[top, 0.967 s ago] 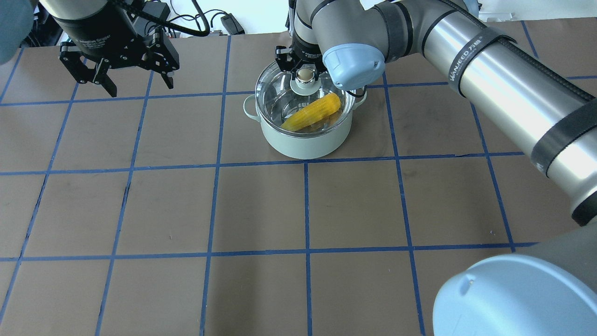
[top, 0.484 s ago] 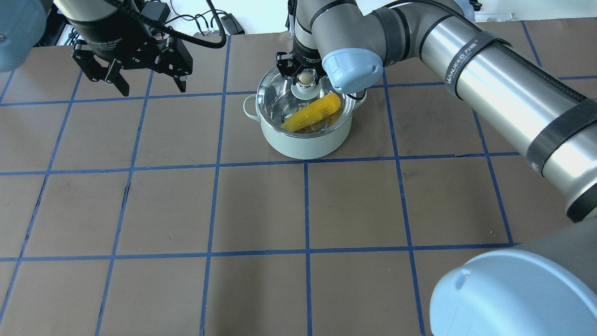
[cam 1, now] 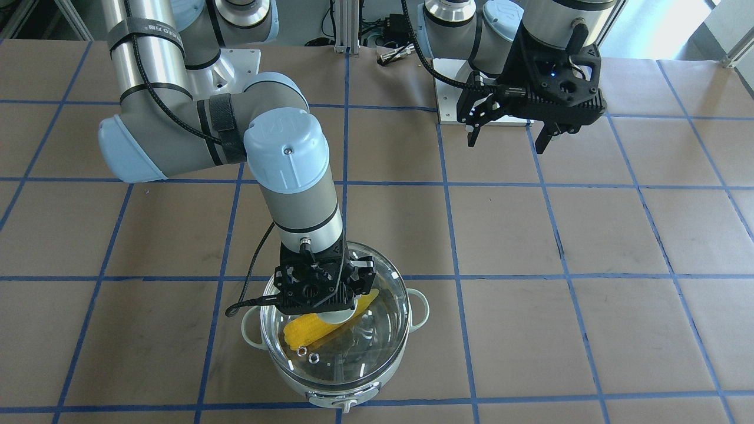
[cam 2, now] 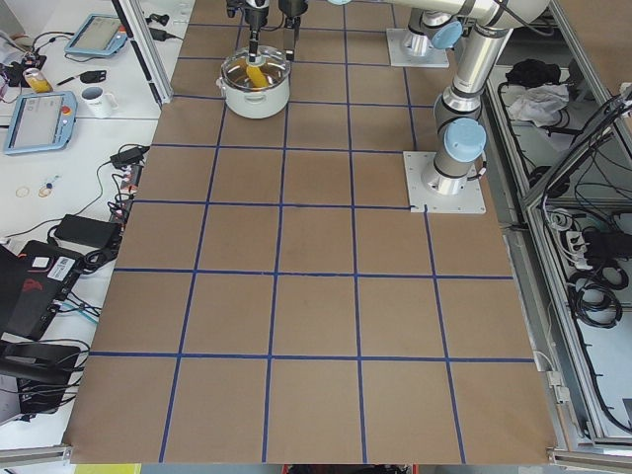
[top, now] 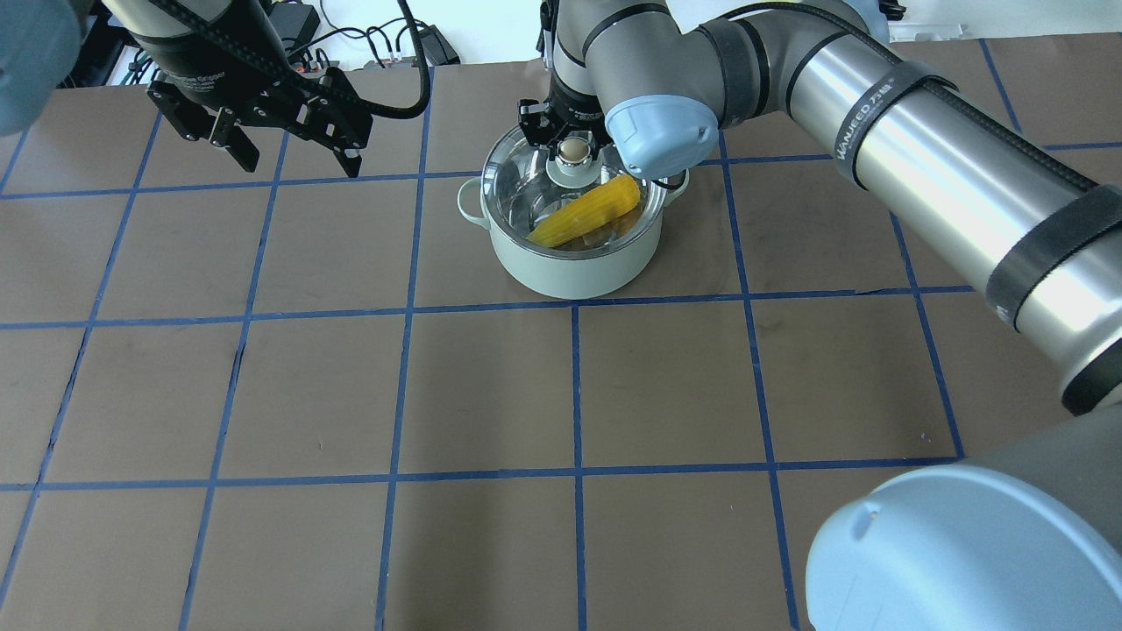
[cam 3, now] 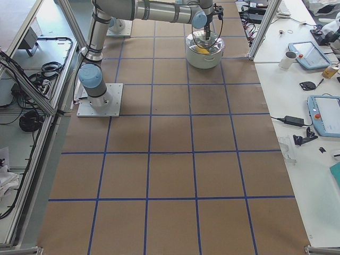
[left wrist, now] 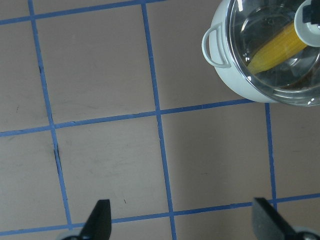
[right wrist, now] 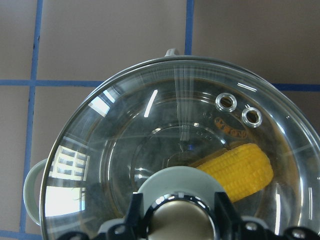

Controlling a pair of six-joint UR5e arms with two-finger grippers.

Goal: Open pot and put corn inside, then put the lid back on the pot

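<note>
The pale grey-green pot (top: 570, 267) stands at the far middle of the table in the top view, at the near middle in the front view (cam 1: 339, 394). The yellow corn (top: 587, 210) lies inside it, seen through the glass lid (top: 526, 188) that covers the pot's rim. My right gripper (top: 574, 151) is shut on the lid's beige knob. In the right wrist view its fingers (right wrist: 134, 212) flank the knob, above the corn (right wrist: 240, 167) and the vent rings (right wrist: 226, 102). My left gripper (top: 300, 165) is open and empty, raised left of the pot, which shows in its wrist view (left wrist: 235, 80).
The table is brown paper with a blue tape grid (top: 574, 386). The arm bases (cam 1: 235, 65) are bolted on the robot's side. Side benches hold tablets (cam 2: 35, 118), a mug (cam 2: 96, 97) and cables.
My left gripper has moved to the right, towards the pot's side, still open. The lid with my right gripper has dropped slightly onto the pot.
</note>
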